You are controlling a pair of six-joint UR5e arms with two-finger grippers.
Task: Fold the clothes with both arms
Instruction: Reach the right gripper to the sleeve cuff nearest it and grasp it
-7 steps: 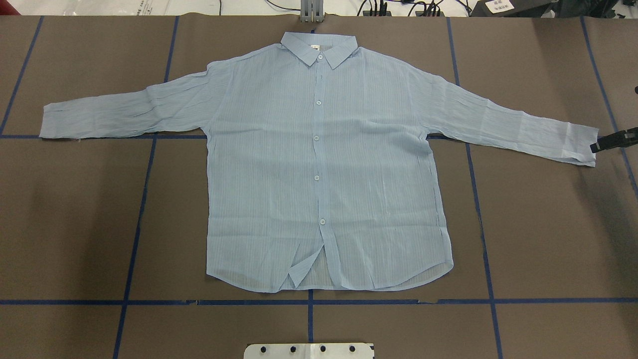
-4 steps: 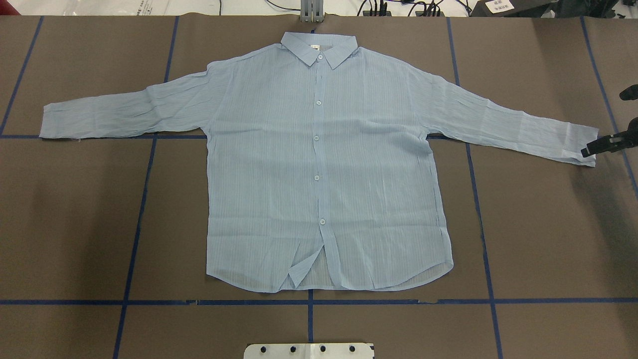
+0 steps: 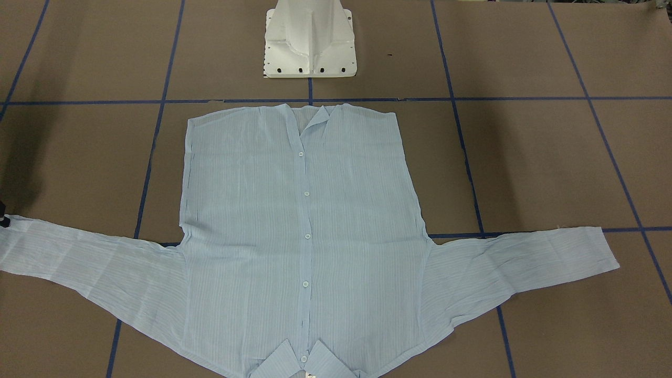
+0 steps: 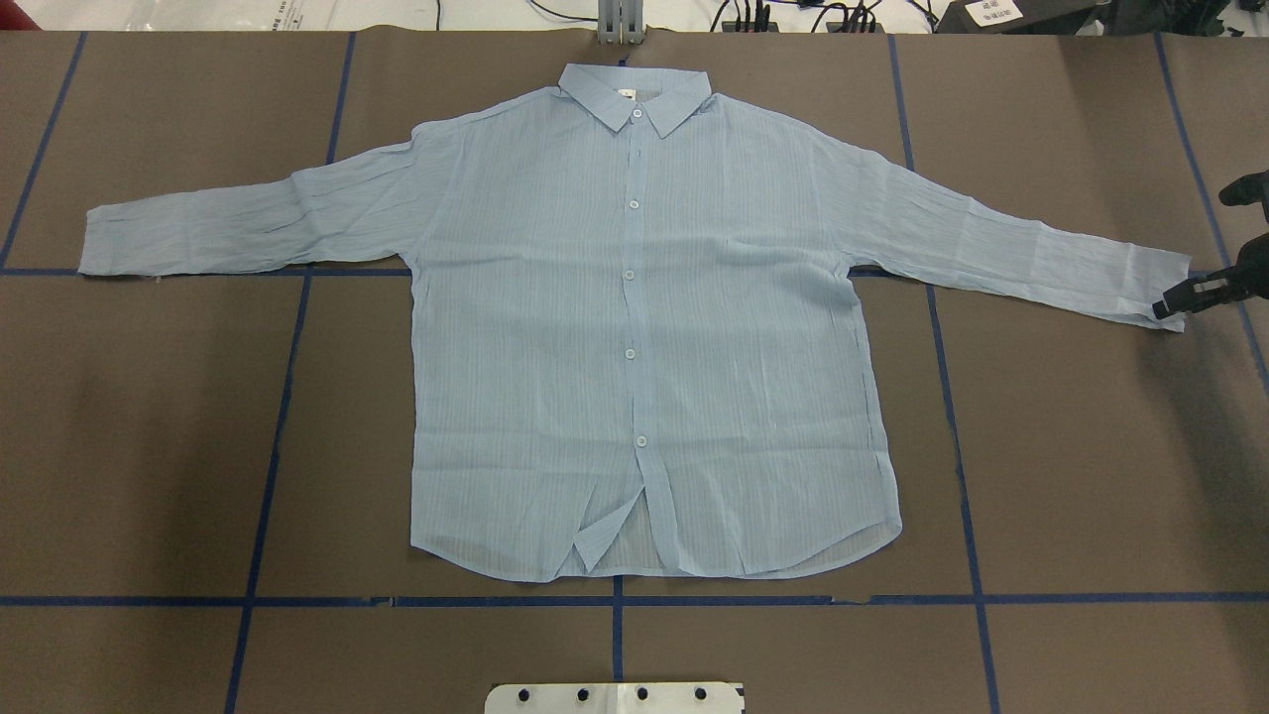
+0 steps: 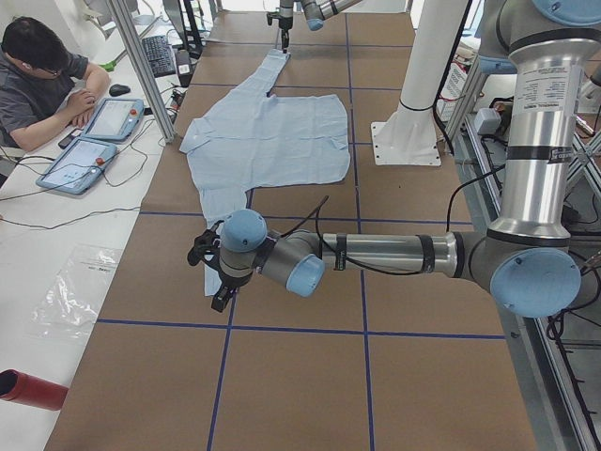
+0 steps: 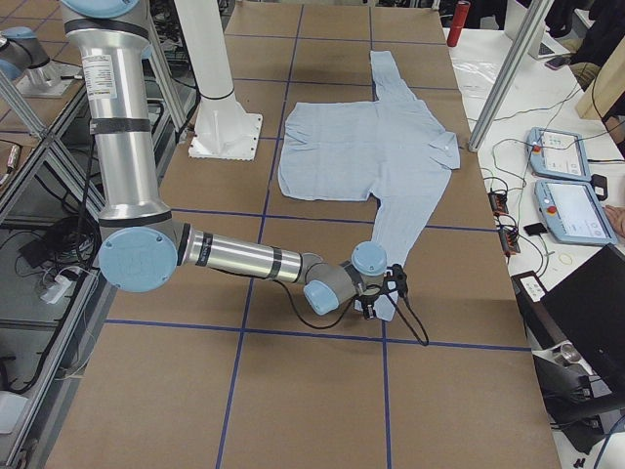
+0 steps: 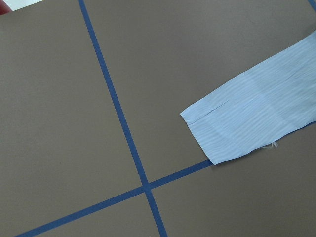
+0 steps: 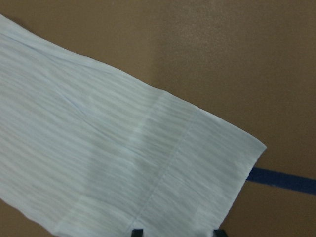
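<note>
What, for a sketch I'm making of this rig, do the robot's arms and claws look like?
The left arm and right arm are silver-grey metal tubes with rounded light-blue joint caps. Each upper tube carries a white printed label, and a thin black cable runs along the forearm. The left claw and right claw are black.

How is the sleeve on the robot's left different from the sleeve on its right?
The right sleeve slants more toward the robot than the left sleeve, which lies nearly straight out sideways. The right gripper is open right at the right sleeve's cuff edge, while nothing touches the left sleeve's cuff. Both sleeves are light blue with fine stripes, lie flat on the table, and belong to the same shirt.
</note>
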